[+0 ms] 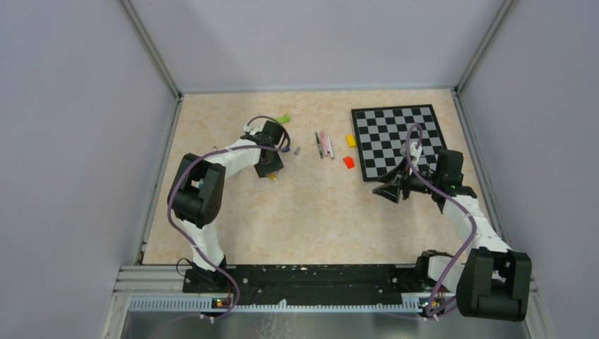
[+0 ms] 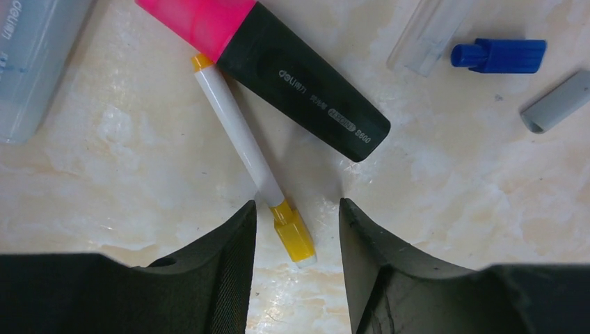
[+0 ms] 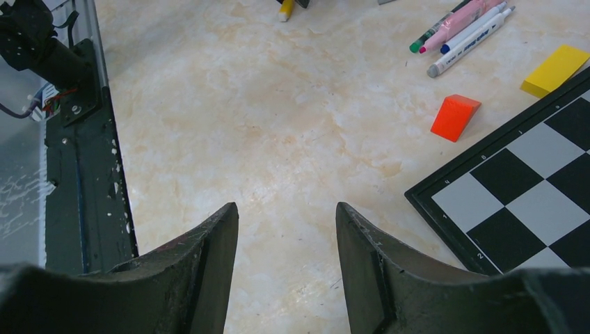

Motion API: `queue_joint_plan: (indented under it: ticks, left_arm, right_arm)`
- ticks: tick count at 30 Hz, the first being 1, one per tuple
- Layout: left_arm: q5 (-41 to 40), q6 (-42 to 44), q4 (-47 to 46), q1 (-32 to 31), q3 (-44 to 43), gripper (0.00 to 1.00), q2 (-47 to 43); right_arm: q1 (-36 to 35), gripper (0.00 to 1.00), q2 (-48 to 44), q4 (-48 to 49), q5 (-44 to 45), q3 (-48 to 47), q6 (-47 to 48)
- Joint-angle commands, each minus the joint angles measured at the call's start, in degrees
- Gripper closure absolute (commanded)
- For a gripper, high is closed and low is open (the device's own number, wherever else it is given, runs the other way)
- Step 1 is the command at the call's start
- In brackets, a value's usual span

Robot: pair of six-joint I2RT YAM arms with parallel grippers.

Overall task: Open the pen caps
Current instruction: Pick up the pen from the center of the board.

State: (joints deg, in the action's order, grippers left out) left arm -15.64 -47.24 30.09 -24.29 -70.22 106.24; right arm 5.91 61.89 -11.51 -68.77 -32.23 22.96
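Two hands show from above, the left hand (image 1: 269, 169) low over the surface (image 1: 311, 212), the right hand (image 1: 390, 191) by the chessboard (image 1: 395, 138); the left wrist view shows jaws apart flanking the yellow cap (image 2: 294, 239) of a thin white pen (image 2: 236, 129), with a blue cap (image 2: 499, 56) and a grey cap (image 2: 556, 103) lying loose; the right wrist view shows jaws apart, holding nothing.

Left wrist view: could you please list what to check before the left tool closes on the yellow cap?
1. Left tool open: ok.
2. Yellow cap between its fingers: ok.
3. Cap seated on white pen: ok.
4. Pink highlighter clear of fingers: ok.
5. Right tool near to hold the pen: not ok, open beside the chessboard.
6. Tool height over table: ok.
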Motion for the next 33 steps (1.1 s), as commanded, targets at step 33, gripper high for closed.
queue_joint_plan:
  ticks: [33]
  left_arm:
    - [-1.0,-0.5,9.6,-2.3,2.6,0.91,-10.3]
  right_arm:
    - [0.7,0.47,-2.1,1.3,-2.8,-0.3,2.5]
